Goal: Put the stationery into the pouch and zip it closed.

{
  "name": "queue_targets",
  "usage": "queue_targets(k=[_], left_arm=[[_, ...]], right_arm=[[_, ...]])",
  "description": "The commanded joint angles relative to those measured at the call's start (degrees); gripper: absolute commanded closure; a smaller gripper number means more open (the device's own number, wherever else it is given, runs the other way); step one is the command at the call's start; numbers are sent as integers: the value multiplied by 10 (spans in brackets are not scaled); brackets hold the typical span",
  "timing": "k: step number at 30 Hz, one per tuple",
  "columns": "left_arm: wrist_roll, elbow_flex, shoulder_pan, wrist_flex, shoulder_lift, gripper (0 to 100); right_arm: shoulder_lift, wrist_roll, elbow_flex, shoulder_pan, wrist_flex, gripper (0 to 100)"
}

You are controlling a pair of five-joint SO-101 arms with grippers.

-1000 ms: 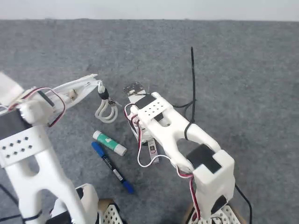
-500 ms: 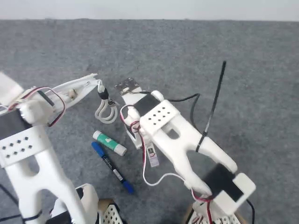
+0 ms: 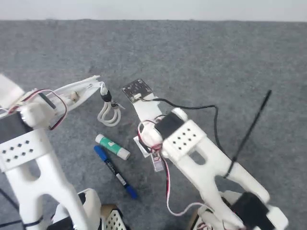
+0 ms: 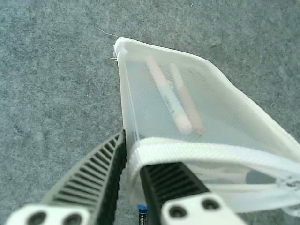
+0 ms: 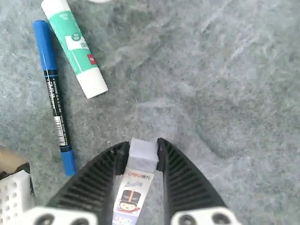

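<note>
A white mesh pouch (image 4: 197,117) with two pens (image 4: 176,101) inside is held off the carpet. My left gripper (image 4: 130,145) is shut on its zipper edge. From above, the pouch (image 3: 81,90) sticks out from the left arm, its loop strap (image 3: 109,115) hanging down. My right gripper (image 5: 143,149) is shut on a small eraser (image 5: 140,161) in a printed sleeve, low over the carpet. The same eraser (image 3: 157,162) pokes out under the right arm in the high view. A green-and-white glue stick (image 3: 112,146) and a blue pen (image 3: 115,172) lie side by side, left of the eraser.
Grey carpet (image 3: 230,62) covers the table. The glue stick (image 5: 73,47) and blue pen (image 5: 54,101) lie close to my right gripper. Both arm bases stand at the near edge. A black cable (image 3: 252,127) sticks up from the right arm.
The right arm has moved up, with the eraser between its fingers. The left arm and the pouch have stayed still.
</note>
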Motion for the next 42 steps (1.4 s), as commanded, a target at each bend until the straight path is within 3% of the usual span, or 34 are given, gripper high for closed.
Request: queue_targets(k=[1,8,21,33,42], left_arm=[[6,-11,-1,-18,-6,989],[6,0,63,-17,-7,989],[4,0,145,-5,-8,989],[4,1,142,-6,-7,989],[4,8,142,-10,-7,989]], right_arm=[[-65,2,7,-2,-16,992],[-96,3,21,-2,-16,992],[-251,1,153,-21,-118,992],[-385,1,254,-21,-214,992],[-493,1,337,-21,-361,992]])
